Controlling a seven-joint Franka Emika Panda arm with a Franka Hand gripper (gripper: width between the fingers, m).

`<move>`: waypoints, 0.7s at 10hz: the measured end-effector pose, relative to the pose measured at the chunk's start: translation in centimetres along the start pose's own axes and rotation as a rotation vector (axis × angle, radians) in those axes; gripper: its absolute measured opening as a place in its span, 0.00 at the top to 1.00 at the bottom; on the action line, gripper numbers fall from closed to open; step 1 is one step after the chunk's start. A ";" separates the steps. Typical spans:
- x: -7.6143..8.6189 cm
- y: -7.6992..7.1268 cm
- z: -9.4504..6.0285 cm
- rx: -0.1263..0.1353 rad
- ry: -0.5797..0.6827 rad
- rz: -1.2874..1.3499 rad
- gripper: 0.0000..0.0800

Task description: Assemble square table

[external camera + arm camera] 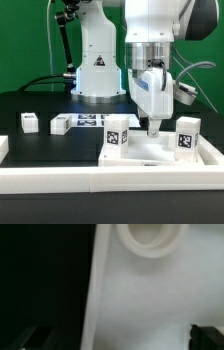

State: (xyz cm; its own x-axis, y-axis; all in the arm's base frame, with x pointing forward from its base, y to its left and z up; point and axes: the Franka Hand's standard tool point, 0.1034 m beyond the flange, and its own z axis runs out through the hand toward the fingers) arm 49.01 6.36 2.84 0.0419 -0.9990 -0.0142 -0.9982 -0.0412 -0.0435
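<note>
The square tabletop (150, 152) is a white slab lying flat behind the front bar. Two white tagged legs stand upright on it, one at the exterior view's left (118, 133) and one at its right (186, 136). Two more legs lie loose on the black table, one (30, 122) further left than the other (60, 124). My gripper (152, 126) points straight down between the two standing legs, just above the slab. In the wrist view the slab (150, 297) fills the right part of the frame, with a round socket (150, 241) and its edge over the black table. The gripper (118, 339) is open and empty, its fingers spread across that edge.
The marker board (88, 121) lies flat in front of the robot base. A long white border bar (110, 176) runs along the front. A white block (3, 148) sits at the exterior view's left edge.
</note>
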 end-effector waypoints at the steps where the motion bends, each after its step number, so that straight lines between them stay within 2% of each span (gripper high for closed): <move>1: 0.0 0.7 0.5 -0.009 0.005 -0.001 0.19; 3: 0.1 1.4 1.5 -0.026 0.017 -0.009 0.19; 5: 0.4 1.4 1.6 -0.028 0.020 -0.022 0.19; 7: 1.0 1.4 1.7 -0.030 0.022 -0.043 0.54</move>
State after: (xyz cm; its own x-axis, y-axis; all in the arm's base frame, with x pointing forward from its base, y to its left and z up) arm 47.69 5.34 1.06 0.0841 -0.9964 0.0092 -0.9964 -0.0842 -0.0134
